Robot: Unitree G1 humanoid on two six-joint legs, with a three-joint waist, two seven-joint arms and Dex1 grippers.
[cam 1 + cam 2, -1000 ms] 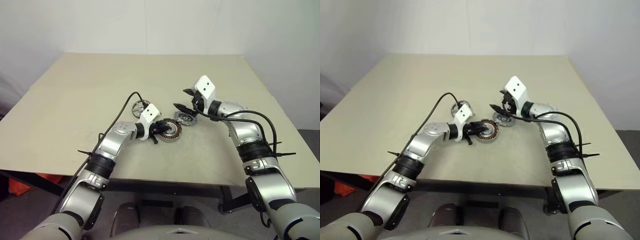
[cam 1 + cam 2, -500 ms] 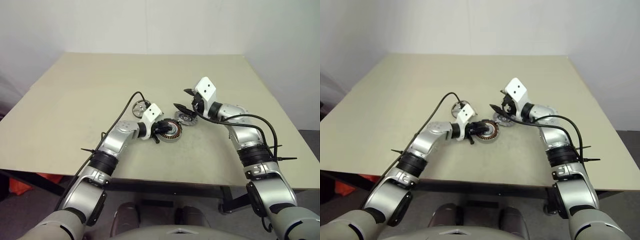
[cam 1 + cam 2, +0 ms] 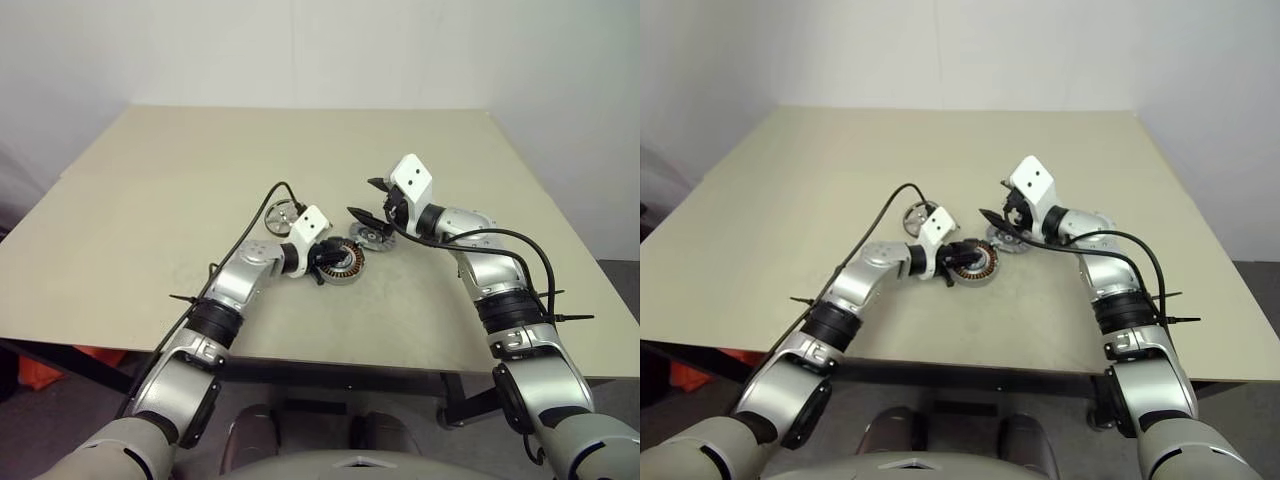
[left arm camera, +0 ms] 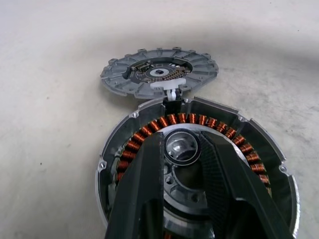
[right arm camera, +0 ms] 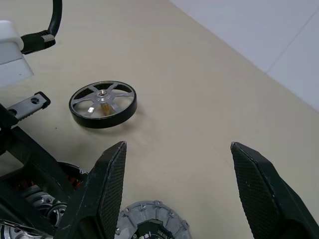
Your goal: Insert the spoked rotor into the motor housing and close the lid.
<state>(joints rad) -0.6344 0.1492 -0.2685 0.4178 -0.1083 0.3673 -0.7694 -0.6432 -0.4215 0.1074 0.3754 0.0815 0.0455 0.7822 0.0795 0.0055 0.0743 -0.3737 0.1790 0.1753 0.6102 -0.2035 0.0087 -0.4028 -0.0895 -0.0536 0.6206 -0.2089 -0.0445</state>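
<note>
Copper windings ring the motor housing (image 4: 199, 164), where the left gripper (image 4: 182, 154) sits with fingers narrowly parted around the hub. Just beyond lies the lid (image 4: 159, 77) (finned, grey), beneath the right gripper (image 5: 174, 189), spread wide. Nudging the housing could shove the lid; the spoked rotor (image 5: 102, 103) waits farther off.

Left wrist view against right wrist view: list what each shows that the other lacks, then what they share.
Left wrist only: the copper windings of the motor housing, seen in a wide arc, with the left gripper over its central hub.

Right wrist only: the spoked rotor lying flat on the table, apart from the rest, and the right gripper, jaws wide open.

Both: the grey finned lid beside the housing.
</note>
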